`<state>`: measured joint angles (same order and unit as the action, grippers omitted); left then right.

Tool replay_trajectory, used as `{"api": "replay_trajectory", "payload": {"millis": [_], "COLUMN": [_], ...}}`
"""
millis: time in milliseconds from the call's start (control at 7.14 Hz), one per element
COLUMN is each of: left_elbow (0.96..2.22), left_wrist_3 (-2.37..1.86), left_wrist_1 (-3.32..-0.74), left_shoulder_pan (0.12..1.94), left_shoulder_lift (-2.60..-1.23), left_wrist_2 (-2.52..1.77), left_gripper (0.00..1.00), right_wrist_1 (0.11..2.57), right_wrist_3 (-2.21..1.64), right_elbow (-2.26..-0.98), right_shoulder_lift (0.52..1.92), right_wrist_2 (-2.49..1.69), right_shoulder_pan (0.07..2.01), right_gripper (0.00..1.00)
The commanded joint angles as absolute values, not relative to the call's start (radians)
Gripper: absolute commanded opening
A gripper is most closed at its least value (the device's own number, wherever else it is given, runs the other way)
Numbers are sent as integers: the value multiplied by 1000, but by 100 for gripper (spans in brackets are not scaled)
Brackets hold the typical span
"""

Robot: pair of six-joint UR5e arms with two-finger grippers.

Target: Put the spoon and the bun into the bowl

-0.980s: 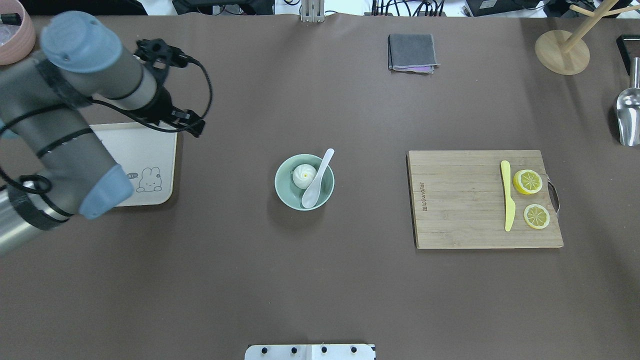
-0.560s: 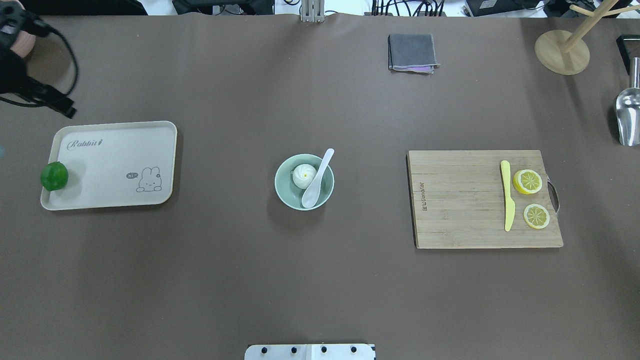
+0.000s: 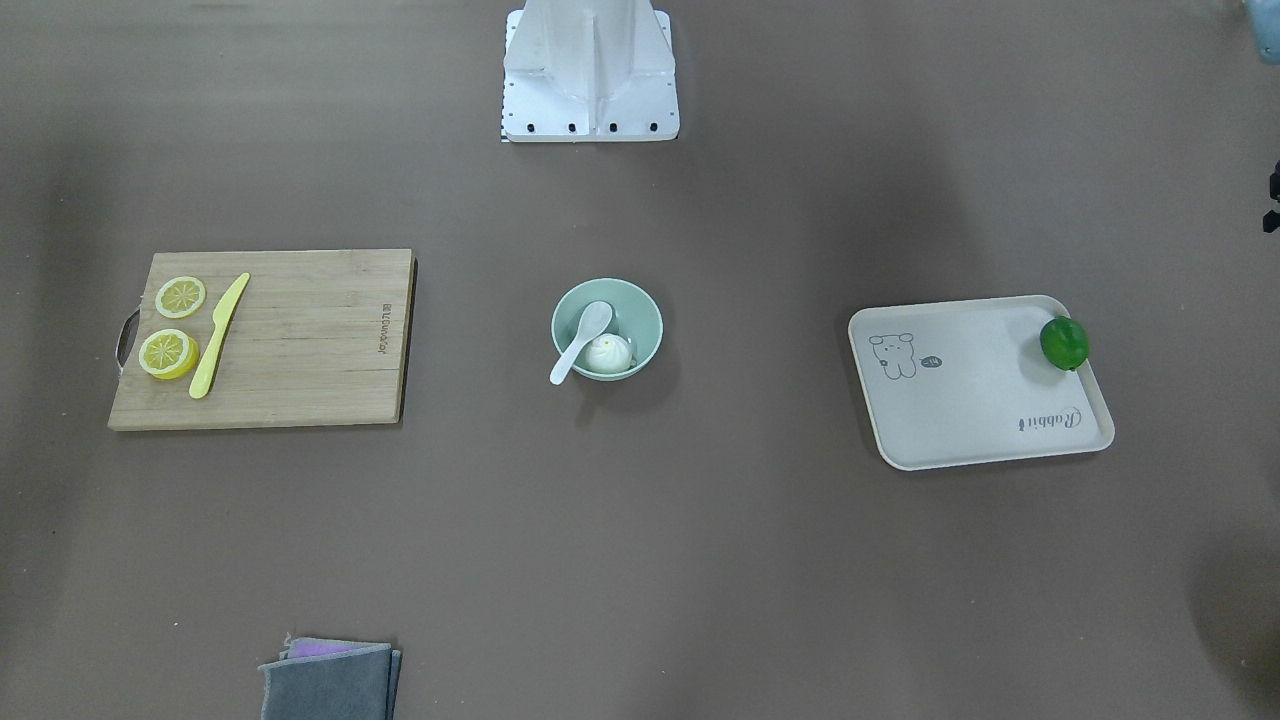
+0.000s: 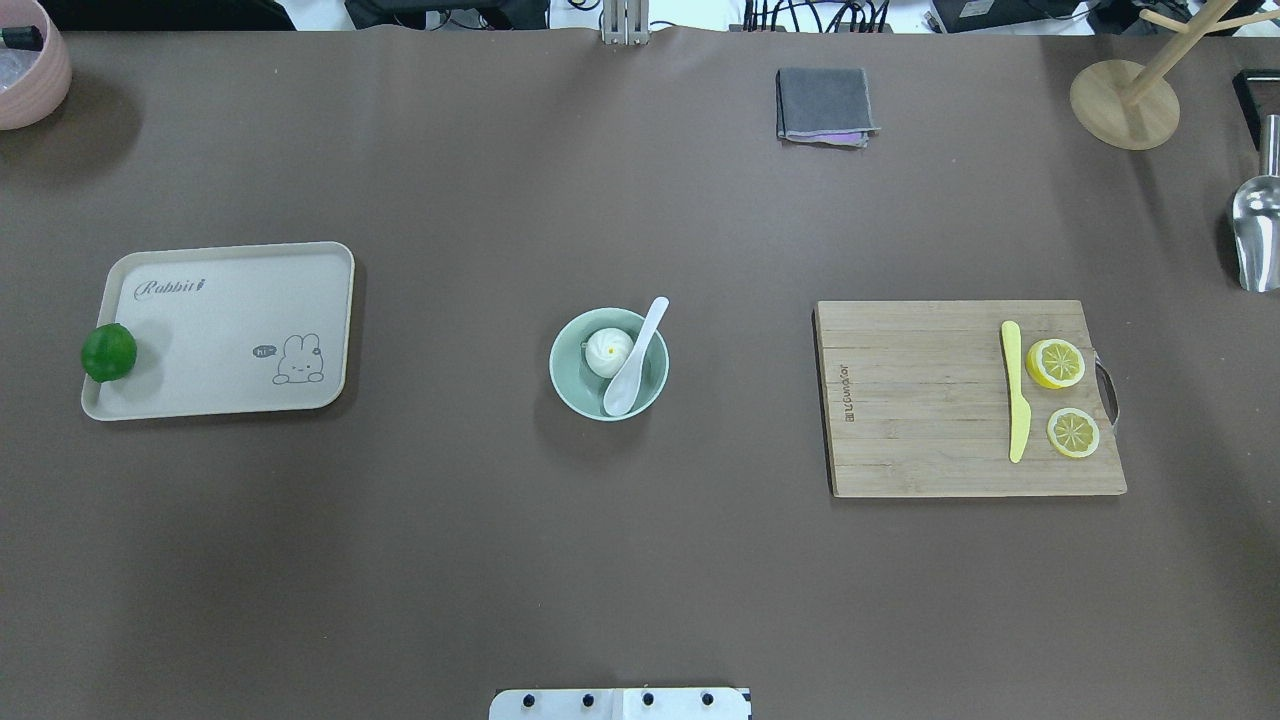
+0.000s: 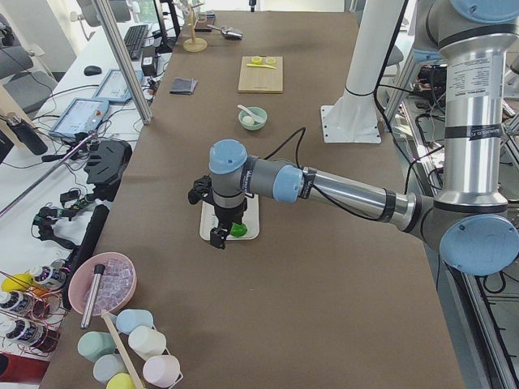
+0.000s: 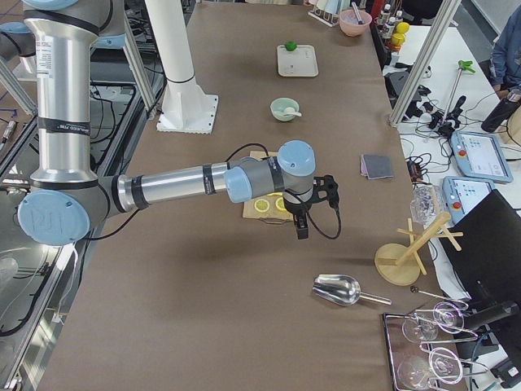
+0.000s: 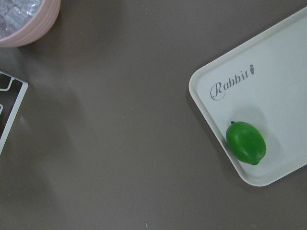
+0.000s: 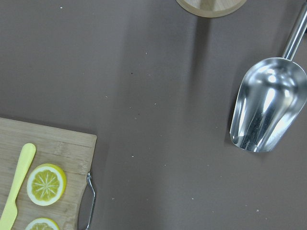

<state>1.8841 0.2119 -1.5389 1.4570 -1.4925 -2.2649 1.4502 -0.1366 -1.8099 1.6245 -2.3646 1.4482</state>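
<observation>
The pale mint-green bowl point(image 4: 562, 388) stands at the table's middle, also in the front-facing view point(image 3: 643, 306). The white bun point(image 4: 607, 351) sits inside it. The white spoon point(image 4: 636, 352) lies in the bowl beside the bun, its handle sticking out over the far rim. My left gripper point(image 5: 217, 237) hangs above the tray's left end, far from the bowl. My right gripper point(image 6: 299, 228) hangs past the cutting board's right end. Both show only in side views, and both are wide open.
A cream rabbit tray point(image 4: 230, 330) with a green fruit point(image 4: 108, 352) lies left. A cutting board point(image 4: 920, 400) with a yellow knife point(image 4: 1016, 390) and lemon slices point(image 4: 1055, 363) lies right. A grey cloth point(image 4: 824, 104), metal scoop point(image 4: 1256, 235), wooden stand point(image 4: 1123, 103) and pink bowl point(image 4: 30, 70) sit at the edges.
My left arm has swung away to the left and left the overhead view, uncovering the tray and green fruit. The bowl, bun and spoon have not moved.
</observation>
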Motion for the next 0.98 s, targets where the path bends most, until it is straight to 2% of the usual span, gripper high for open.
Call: {"api": "replay_trajectory", "payload": {"millis": [0, 840], "left_elbow": [1884, 1898], "left_wrist_3": [207, 215], "left_wrist_1": [-1537, -1537], "left_shoulder_pan": [1479, 1496], "left_shoulder_lift": [-1460, -1476], "left_wrist_2": [-2269, -2293], "left_gripper": [98, 98], "right_wrist_1": [1450, 1447], "right_wrist_3": [-137, -137], "right_elbow": [-1783, -1764], "right_shoulder_lift": [1623, 1621], "right_wrist_2": [-2355, -2362], "right_shoulder_pan": [1448, 1453], "right_gripper": [100, 100]}}
